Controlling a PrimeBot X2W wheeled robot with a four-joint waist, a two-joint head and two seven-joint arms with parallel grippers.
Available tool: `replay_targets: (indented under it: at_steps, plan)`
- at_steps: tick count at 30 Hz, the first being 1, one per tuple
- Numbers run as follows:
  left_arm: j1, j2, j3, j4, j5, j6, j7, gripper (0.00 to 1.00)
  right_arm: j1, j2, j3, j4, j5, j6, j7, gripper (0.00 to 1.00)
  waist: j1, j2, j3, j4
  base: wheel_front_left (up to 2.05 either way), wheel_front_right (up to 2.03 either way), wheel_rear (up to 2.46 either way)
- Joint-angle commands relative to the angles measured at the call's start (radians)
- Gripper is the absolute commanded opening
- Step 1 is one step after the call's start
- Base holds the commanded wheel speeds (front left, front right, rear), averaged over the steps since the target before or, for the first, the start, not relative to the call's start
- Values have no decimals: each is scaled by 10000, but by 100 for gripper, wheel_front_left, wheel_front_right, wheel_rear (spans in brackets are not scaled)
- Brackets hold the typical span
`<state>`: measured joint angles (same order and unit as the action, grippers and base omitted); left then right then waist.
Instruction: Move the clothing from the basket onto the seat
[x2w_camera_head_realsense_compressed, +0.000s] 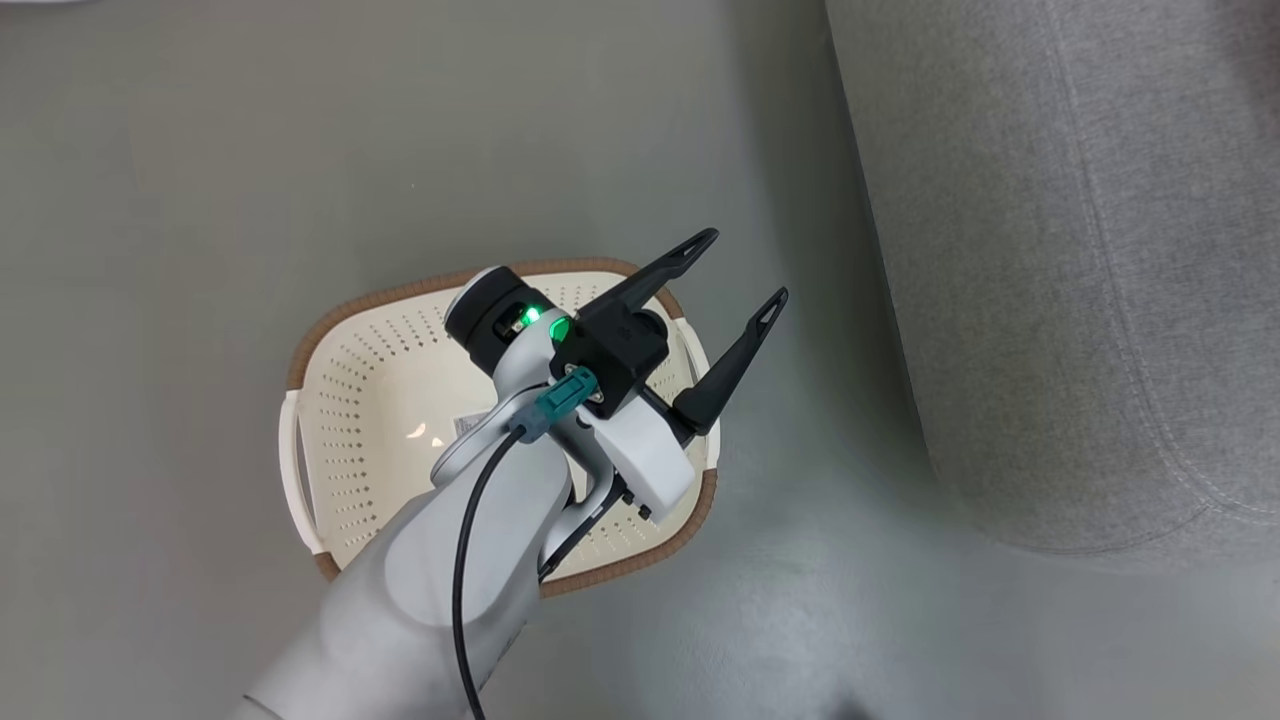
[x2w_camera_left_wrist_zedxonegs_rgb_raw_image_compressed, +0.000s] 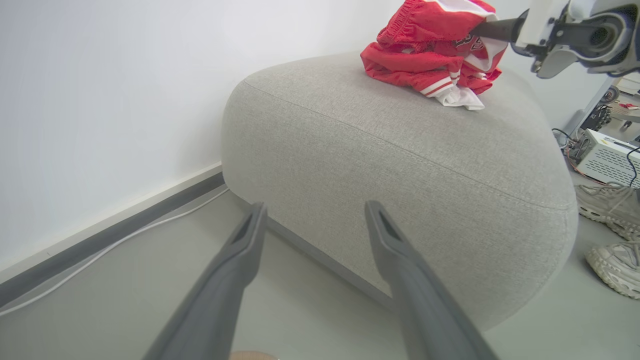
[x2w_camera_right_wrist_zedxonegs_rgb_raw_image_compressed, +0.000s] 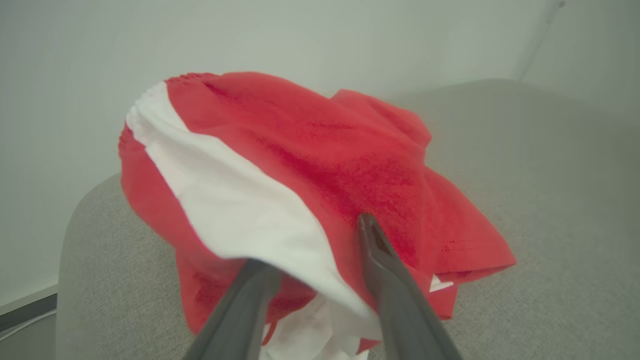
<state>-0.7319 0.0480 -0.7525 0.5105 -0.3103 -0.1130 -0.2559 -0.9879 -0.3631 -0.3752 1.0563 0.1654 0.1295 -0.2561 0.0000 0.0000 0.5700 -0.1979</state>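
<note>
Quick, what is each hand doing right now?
Left hand: open, empty.
Right hand: open, poked into the clothing on the seat.

The left arm's pale forearm (x2w_camera_head_realsense_compressed: 420, 590) rises from the lower left of the head view to a wrist (x2w_camera_head_realsense_compressed: 497, 325) showing a green light. From there the left gripper (x2w_camera_head_realsense_compressed: 748, 268) points up and to the right with its jaws spread wide, and the left wrist view shows its two dark fingers (x2w_camera_left_wrist_zedxonegs_rgb_raw_image_compressed: 232, 272) well apart. The right gripper (x2w_camera_left_wrist_zedxonegs_rgb_raw_image_compressed: 492, 28) reaches in nearly level from the upper right of the left wrist view, behind it a white wrist housing (x2w_camera_left_wrist_zedxonegs_rgb_raw_image_compressed: 575, 30); in the right wrist view its jaws stand parted, one finger (x2w_camera_right_wrist_zedxonegs_rgb_raw_image_compressed: 390, 280) bare to its tip and the other's tip covered
</note>
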Motion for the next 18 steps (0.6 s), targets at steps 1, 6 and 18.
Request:
replay_targets:
  at_steps: [1,6,18]
  plan:
    - [172,22,289,-217,-81,52,-59,100,558,-147,492,-467,376,12,-57,100,0,0,-228,-5,0,0,0]
    - [466,22,445,-271,-220,76,-59,100,1752,24,1973,-1247,1376,12,-57,100,0,0,-761,77,0,0,0]
    - [1577,22,1414,-270,-317,362,-59,100,3463,98,4444,-3145,2799,12,-57,100,0,0,-2211,645,0,0,0]
